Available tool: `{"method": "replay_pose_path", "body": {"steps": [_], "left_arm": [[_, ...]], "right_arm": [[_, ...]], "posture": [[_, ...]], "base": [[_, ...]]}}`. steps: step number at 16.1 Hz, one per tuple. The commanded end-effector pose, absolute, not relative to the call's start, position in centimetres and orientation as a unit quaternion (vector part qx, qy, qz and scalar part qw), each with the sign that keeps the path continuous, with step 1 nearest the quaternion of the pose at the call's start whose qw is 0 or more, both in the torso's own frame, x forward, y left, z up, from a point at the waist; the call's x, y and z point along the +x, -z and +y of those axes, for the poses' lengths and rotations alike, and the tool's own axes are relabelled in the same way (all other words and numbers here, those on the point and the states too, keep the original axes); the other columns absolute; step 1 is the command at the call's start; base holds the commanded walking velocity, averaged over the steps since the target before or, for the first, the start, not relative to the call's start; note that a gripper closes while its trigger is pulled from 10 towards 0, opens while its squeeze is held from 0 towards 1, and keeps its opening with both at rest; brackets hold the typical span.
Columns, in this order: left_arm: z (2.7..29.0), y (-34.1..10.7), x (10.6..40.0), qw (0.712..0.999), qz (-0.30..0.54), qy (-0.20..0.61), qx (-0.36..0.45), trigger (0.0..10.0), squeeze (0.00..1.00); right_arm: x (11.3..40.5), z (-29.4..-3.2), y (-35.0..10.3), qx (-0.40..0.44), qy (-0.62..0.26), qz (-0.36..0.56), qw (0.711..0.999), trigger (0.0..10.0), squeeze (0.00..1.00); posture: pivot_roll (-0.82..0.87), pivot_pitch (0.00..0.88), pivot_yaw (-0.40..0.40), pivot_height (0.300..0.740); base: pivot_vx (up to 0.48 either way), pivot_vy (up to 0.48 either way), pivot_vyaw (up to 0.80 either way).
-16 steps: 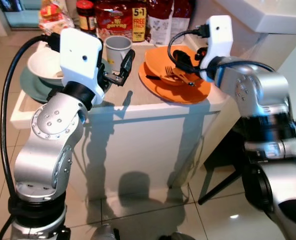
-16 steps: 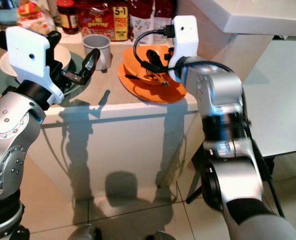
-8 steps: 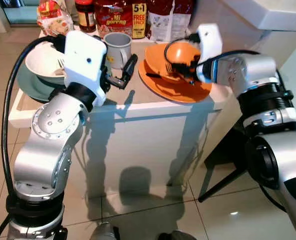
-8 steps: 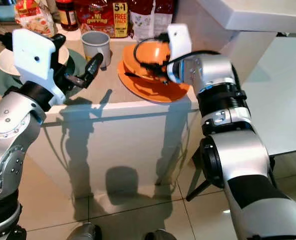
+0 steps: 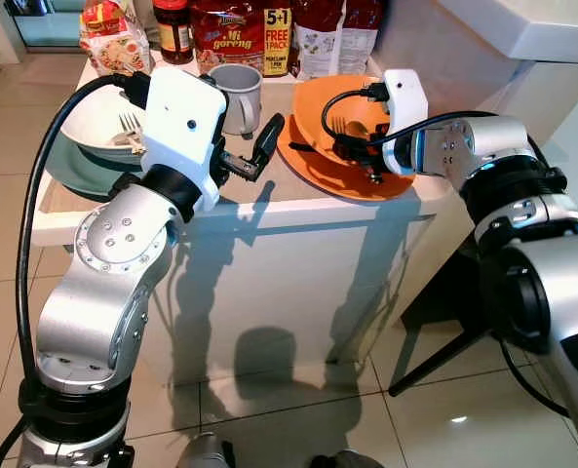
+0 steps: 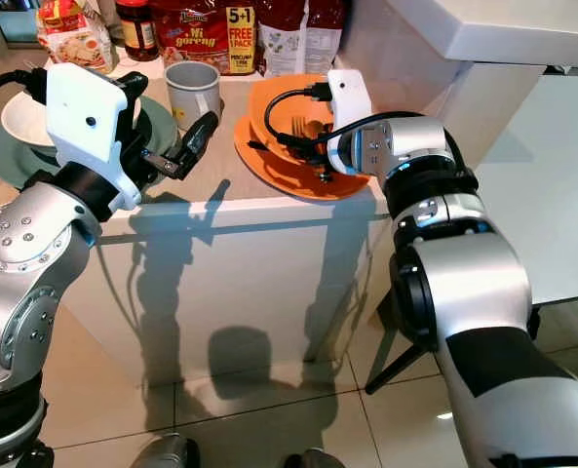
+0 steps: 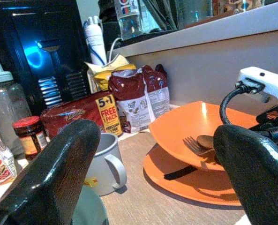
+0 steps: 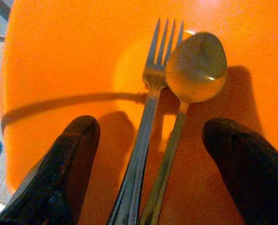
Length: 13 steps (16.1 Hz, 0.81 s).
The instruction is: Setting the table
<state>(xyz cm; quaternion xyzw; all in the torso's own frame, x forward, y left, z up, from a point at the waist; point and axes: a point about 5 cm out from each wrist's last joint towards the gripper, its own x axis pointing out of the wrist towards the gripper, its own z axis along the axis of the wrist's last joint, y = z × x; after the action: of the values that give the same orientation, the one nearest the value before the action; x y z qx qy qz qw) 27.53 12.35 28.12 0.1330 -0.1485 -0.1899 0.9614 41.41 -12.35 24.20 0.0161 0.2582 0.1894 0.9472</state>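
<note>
- Reaching into the orange bowl (image 8: 59, 56), your right gripper (image 8: 148, 154) has its two black fingers spread wide and holds nothing; the fork (image 8: 146, 122) and spoon (image 8: 195, 70) lie side by side in the gap between them.
- Note that the cutlery's long axes run straight along the gripper's own line: handles towards the wrist, fork tines and spoon bowl pointing away, down in the bowl's hollow. The fingers straddle the handles from either side, so you are likely lined up to close across both at once.
- Judge the contact carefully: the wrist view does not settle whether the fingertips touch the bowl's inner wall or hover just above it.
- Count this arm as the nearer one by far. Your left gripper (image 5: 254, 156) hangs open and empty over the counter (image 5: 269, 190), just beside the grey mug (image 5: 238, 96) and well apart from the cutlery.
- Moving outward, the orange bowl sits on an orange plate (image 5: 313, 171) at the counter's right end.
- At the left end, a white bowl (image 5: 98, 122) with a fork (image 5: 130, 127) in it rests on a dark green plate (image 5: 69, 171).
- Behind these stand food packets (image 5: 240, 34) and a jar (image 5: 173, 24), against the wall.
</note>
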Motion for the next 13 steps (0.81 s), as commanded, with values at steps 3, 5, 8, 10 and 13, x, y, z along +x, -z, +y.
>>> {"method": "replay_pose_path", "body": {"steps": [3,5,8,10,13], "left_arm": [[11.7,-28.5,27.5,0.958,-0.154,0.201,0.136,10.0,0.00],[11.7,-28.5,27.5,0.958,-0.155,0.201,0.136,10.0,0.00],[11.5,-28.4,27.5,0.956,-0.148,0.212,0.137,10.0,0.00],[11.2,-27.9,27.2,0.952,-0.128,0.237,0.145,10.0,0.00],[10.5,-25.7,26.2,0.934,-0.053,0.312,0.167,10.0,0.00]], "right_arm": [[41.6,-13.1,-24.9,0.018,-0.187,0.244,0.952,9.7,0.00],[41.6,-13.1,-24.7,0.029,-0.193,0.245,0.949,4.7,0.00],[41.6,-13.4,-24.6,0.031,-0.195,0.247,0.949,0.0,0.00],[41.6,-13.5,-24.5,0.030,-0.197,0.248,0.948,0.0,0.00],[41.6,-13.7,-24.5,0.030,-0.195,0.247,0.949,0.0,0.00]], "posture": [[0.04,0.065,-0.084,0.740],[0.04,0.065,-0.081,0.740],[0.04,0.061,-0.081,0.740],[0.04,0.061,-0.081,0.740],[0.04,0.058,-0.079,0.740]], "base": [[0.000,0.000,0.00],[0.000,0.000,0.00],[0.000,0.000,0.00],[0.000,0.000,0.00],[0.000,0.000,0.00]]}}
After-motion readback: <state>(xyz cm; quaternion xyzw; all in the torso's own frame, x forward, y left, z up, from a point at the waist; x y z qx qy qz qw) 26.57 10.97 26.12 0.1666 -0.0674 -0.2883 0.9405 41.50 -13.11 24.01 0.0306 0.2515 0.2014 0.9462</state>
